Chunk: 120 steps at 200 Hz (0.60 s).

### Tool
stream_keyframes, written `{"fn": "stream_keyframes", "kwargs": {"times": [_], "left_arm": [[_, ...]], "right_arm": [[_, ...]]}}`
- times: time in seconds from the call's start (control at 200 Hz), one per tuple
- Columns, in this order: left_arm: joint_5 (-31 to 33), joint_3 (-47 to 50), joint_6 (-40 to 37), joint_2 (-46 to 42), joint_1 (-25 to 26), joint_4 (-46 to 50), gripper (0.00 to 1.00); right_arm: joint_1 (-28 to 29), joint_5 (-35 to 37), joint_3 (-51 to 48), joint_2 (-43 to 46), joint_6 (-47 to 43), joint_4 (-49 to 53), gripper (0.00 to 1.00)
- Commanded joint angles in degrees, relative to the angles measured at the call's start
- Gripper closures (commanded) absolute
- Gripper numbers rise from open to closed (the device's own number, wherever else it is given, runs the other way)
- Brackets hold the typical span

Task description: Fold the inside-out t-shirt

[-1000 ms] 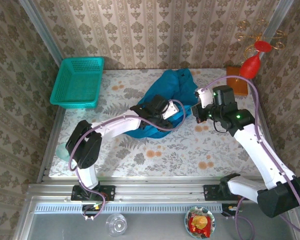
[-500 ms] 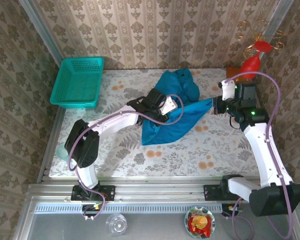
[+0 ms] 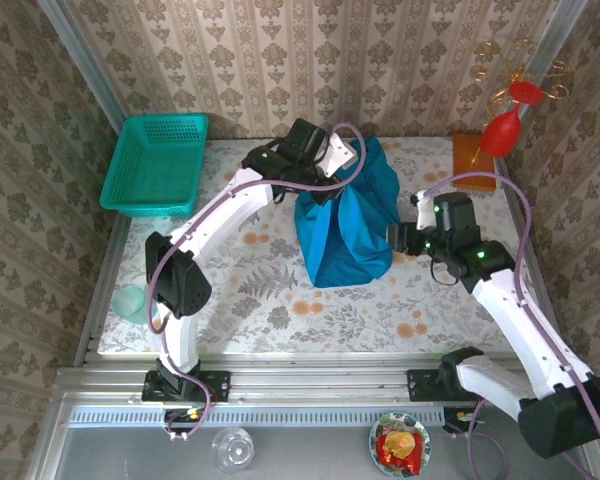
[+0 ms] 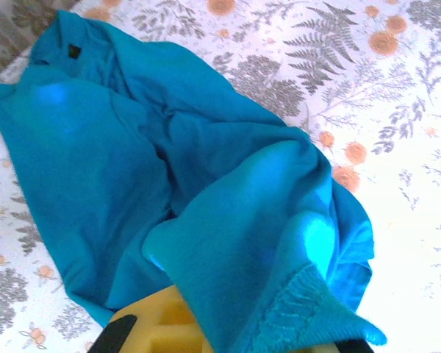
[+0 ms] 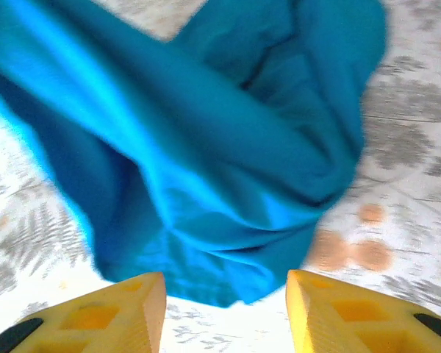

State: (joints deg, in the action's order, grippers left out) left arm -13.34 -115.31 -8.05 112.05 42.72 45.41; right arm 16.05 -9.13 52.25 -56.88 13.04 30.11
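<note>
Seemingly mid-spread — left end effector (image 4: 242, 331) pinches the inside-out t-shirt (image 3: 345, 230) far on the counter (image 3: 250, 285), right end effector (image 5: 224, 301) gapes empty and next needs a corner grip.

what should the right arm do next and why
Probably ease the right gripper forward and close it on the t-shirt's loose edge. Its jaws stand open with that edge just ahead of the fingertips, while the left gripper is shut on a bunched part of the cloth. A second hold would likely let both arms spread the shirt.
</note>
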Motion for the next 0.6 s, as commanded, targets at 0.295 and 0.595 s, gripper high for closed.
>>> {"fn": "stream_keyframes", "kwargs": {"times": [0.295, 0.595], "left_arm": [[-1.8, -7.5, -2.0, -2.5, 4.0, 10.4, 1.0], [-0.2, -8.6, -3.5, -5.0, 7.2, 14.5, 1.0]], "right_arm": [[25.4, 19.8, -13.7, -12.4, 12.6, -29.9, 0.78], [24.8, 26.8, -10.2, -30.7, 10.4, -43.9, 0.83]]}}
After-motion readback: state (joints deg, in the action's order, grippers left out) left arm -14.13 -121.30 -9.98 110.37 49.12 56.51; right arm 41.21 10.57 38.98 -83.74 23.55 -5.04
